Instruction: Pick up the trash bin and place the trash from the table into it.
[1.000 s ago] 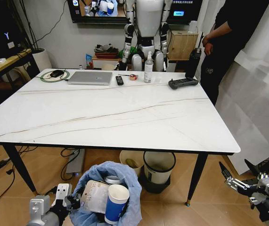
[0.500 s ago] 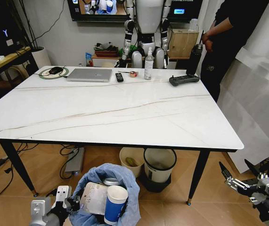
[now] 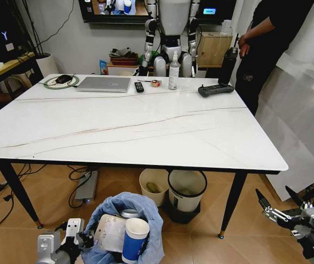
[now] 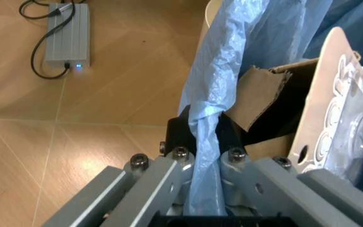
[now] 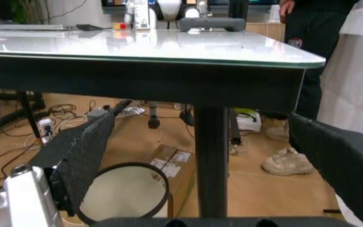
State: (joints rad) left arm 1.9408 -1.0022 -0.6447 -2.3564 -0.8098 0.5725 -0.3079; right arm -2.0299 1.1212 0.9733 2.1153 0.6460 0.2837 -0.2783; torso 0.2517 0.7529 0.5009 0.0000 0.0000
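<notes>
Floor: warm brown wood-look tiled floor (image 3: 47,190), grey power brick (image 4: 68,34) and cables lying on it | Back: pale grey wall (image 3: 63,27), white humanoid robot display (image 3: 170,33) | Left: wooden-topped desk (image 3: 3,66) | Right: white draped curtain (image 3: 302,99)

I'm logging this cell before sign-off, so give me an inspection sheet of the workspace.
Surface: table marble-look top, no litter seen.
Job's things: trash bin low, before the table, holding a paper cup, packet and cardboard.
Clutter: laptop, remote, bottle, black controller at the far edge.
Grippers: left gripper clamps the bin's bag; right gripper open, low right.
Cables: on the floor beside a grey box.
Surroundings: two bins under the table.
</notes>
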